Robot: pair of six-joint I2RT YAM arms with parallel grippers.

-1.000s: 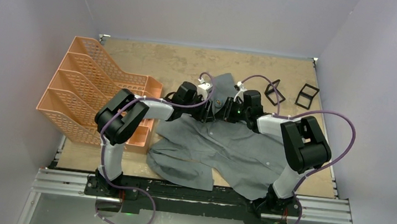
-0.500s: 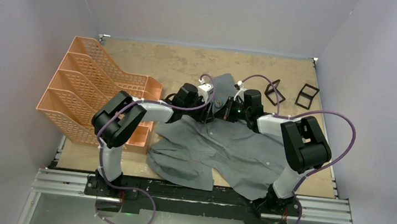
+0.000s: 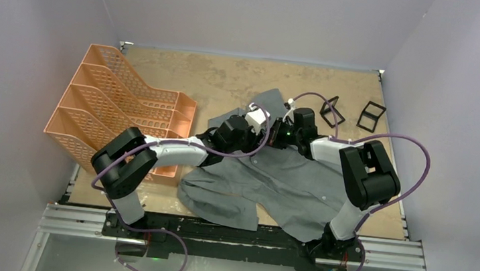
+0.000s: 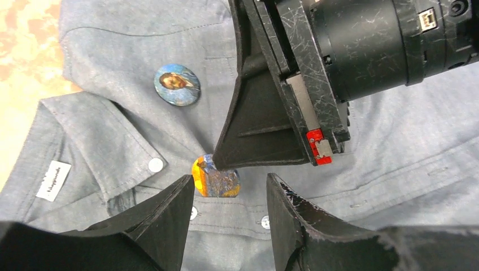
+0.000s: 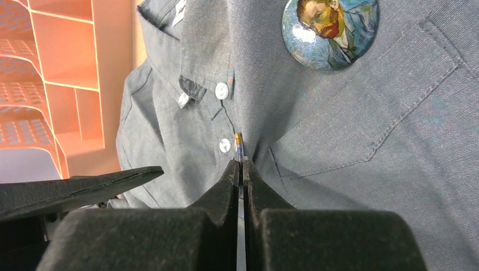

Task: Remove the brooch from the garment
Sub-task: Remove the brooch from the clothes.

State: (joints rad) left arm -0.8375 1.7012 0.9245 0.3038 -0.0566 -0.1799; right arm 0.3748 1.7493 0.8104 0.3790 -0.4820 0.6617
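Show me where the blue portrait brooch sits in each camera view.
Top external: not visible; the arms cover that part of the garment.
Left wrist: portrait brooch, upper left, on the shirt's chest.
Right wrist: top edge, right of centre.
Shared landmark: the orange brooch at the right gripper's tips, in both wrist views.

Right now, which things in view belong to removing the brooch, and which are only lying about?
In the job: grey shirt; orange brooch, pinched by the right gripper; left gripper, open beside it.
Lying about: portrait brooch, pinned and untouched; orange file rack; two black stands.
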